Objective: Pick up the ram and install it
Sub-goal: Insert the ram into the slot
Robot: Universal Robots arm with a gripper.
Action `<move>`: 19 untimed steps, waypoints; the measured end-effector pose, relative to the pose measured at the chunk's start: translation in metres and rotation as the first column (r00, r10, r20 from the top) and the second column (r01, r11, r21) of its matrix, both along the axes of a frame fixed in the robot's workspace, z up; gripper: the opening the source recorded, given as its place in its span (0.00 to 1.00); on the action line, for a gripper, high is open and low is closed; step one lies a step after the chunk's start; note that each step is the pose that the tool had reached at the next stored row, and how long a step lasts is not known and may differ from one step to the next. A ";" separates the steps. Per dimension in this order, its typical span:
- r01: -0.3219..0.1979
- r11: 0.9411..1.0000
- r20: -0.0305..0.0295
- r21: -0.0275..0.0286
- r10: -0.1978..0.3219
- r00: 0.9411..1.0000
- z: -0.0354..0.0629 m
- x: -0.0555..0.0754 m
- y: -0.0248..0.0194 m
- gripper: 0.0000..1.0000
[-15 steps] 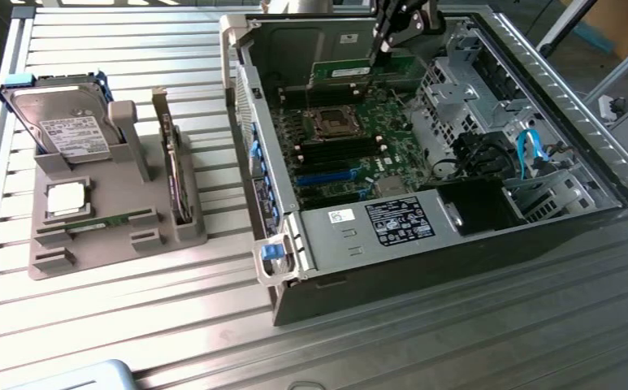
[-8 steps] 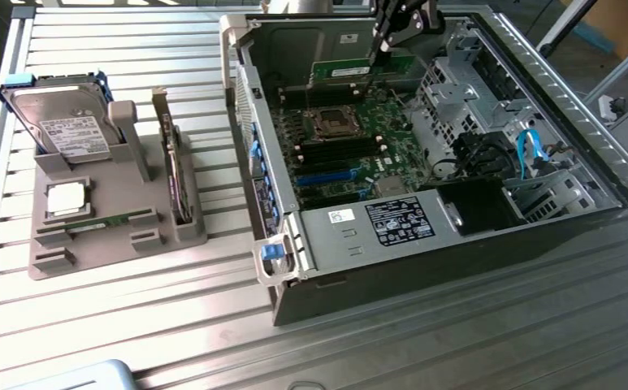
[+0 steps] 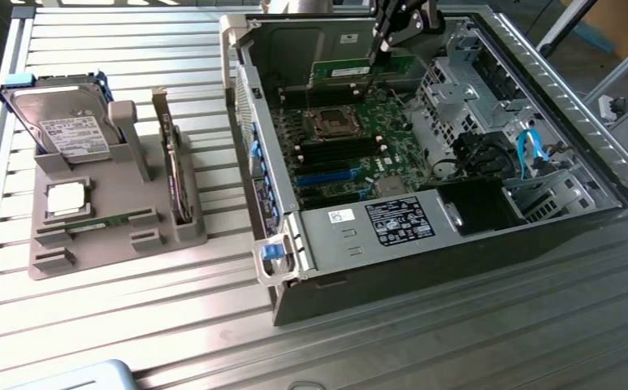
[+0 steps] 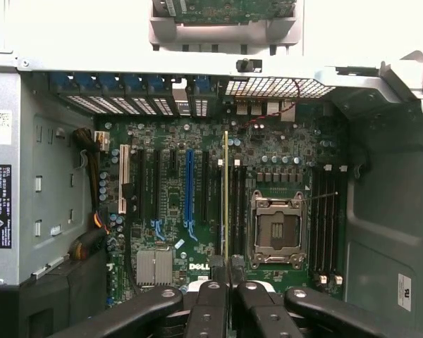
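The ram (image 3: 348, 71) is a narrow green stick with white labels, hanging on edge over the open computer case (image 3: 292, 244). My gripper (image 3: 383, 50) comes down from above and is shut on its upper edge. In the wrist view the ram (image 4: 225, 190) shows as a thin line running out from between my black fingers (image 4: 210, 296). It hangs above the motherboard (image 4: 169, 204), lined up with the long black memory slots (image 4: 236, 211) beside the empty CPU socket (image 4: 276, 229). I cannot tell whether its lower edge touches a slot.
A grey fixture (image 3: 97, 244) on the slatted table at the exterior view's left holds a hard drive (image 3: 64, 126), a small chip (image 3: 67, 197), a thin green strip (image 3: 113, 221) and an upright expansion card (image 3: 173, 175). Drive cages and cables (image 3: 508, 154) crowd the case's right side.
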State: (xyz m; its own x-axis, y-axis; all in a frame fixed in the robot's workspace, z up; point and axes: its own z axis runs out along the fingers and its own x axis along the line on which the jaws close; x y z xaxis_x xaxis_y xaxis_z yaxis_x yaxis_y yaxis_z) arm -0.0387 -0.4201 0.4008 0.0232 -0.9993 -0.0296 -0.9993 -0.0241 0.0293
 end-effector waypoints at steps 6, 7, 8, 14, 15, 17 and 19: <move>0.009 1.000 0.000 0.000 -0.009 1.000 -0.0001 0.000 0.0002 0.12; 0.009 1.000 0.000 0.000 -0.009 1.000 -0.0001 0.000 0.0002 0.12; 0.009 1.000 -0.002 0.000 -0.009 1.000 -0.0001 0.000 0.0002 0.12; 0.012 1.000 -0.008 0.000 -0.012 1.000 -0.0002 0.003 0.0002 0.12; 0.013 1.000 -0.009 0.000 -0.013 1.000 -0.0003 0.004 0.0002 0.12; 0.013 1.000 -0.011 0.000 -0.013 1.000 -0.0004 0.005 0.0002 0.12; 0.014 1.000 -0.013 0.000 -0.014 1.000 -0.0004 0.006 0.0002 0.12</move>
State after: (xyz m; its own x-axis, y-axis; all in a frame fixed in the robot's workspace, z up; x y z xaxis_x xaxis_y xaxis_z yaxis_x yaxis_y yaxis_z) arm -0.0323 -0.4198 0.4003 0.0093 -0.9995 -0.0297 -0.9990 -0.0106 0.0424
